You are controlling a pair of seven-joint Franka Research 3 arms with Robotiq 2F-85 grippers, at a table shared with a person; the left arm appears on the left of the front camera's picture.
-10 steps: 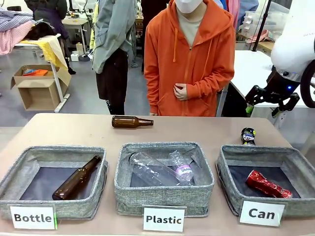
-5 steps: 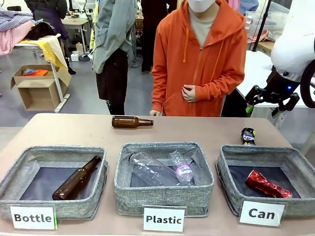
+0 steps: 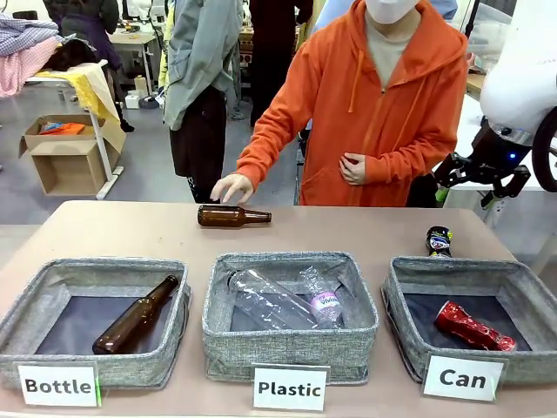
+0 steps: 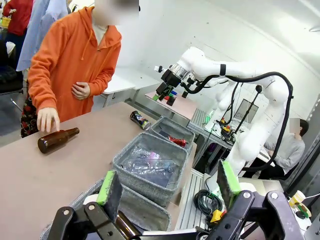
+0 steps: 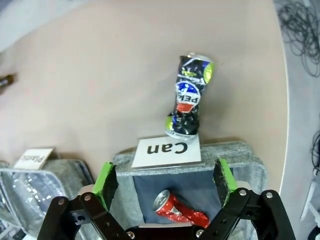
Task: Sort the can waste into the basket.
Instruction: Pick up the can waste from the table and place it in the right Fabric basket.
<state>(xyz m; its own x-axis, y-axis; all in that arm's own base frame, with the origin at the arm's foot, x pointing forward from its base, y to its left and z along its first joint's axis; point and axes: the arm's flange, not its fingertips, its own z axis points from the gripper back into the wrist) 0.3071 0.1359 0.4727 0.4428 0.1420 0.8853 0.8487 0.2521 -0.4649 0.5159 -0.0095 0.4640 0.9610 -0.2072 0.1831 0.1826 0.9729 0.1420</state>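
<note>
basket (image 3: 461, 273): grey woven cloth; red can (image 3: 474, 328): glossy crumpled metal; table (image 3: 104, 231): matt

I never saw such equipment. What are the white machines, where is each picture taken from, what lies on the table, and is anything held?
These are two white robot arms with black two-finger grippers. One picture looks across the beige table from the robot's side; the others come from cameras on the wrists. The left gripper and the right gripper are open and empty. Of three grey woven baskets, the basket signed "Can" contains a crushed red can; a crushed black-blue Pepsi can lies on the table behind it. A person's hand is close to a brown glass bottle lying farther left.
</note>
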